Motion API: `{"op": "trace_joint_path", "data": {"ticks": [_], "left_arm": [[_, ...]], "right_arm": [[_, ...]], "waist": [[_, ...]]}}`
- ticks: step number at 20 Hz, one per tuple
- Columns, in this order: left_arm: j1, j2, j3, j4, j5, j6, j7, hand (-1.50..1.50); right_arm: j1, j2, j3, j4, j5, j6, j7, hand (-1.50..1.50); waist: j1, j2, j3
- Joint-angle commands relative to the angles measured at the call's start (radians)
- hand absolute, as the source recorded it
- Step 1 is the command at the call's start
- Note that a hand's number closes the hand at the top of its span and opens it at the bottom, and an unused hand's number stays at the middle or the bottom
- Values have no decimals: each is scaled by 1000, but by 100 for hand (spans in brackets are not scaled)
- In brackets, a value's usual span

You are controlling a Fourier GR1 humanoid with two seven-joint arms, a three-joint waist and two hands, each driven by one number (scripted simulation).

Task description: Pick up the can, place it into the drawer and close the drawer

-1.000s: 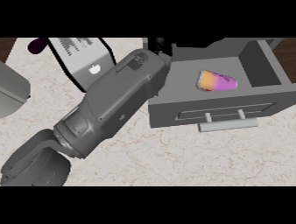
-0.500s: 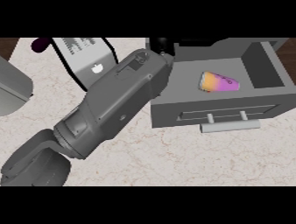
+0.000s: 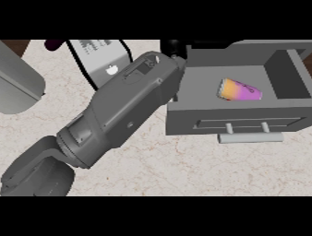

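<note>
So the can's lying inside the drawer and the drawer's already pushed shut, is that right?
Not quite. The can does lie inside the drawer, but the drawer is not shut: the head view shows it pulled out and open, with the can visible in its compartment and the handle facing the robot. Closing it is not yet done.

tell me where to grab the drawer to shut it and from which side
A judgement: take the drawer by the bar handle on its front panel, coming from the near, lower side of the head view. The handle stands off the panel on two posts and runs across it, so a hand could hook or press there. The can already lies inside.
</note>
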Motion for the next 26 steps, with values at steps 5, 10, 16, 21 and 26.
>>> {"op": "trace_joint_path", "data": {"ticks": [5,10,16,21,26], "left_arm": [[0,0,5,-8,0,-1,28,-150],[21,16,22,-31,-29,6,62,-150],[39,59,17,-59,-62,3,102,-150],[107,104,0,-160,-93,39,123,-150],[87,169,10,-192,-106,34,208,-150]], "right_arm": [[-106,5,249,132,431,-94,-118,-150],[-234,38,379,328,642,-246,-117,-150],[-452,-35,422,581,761,-268,-126,-150],[-513,-75,468,781,879,-339,-205,-150],[-573,-38,502,1033,1026,-531,-217,-150]], "waist": [[22,-8,0],[44,-13,0],[48,-13,-1],[65,-18,-1],[60,-14,0]]}}
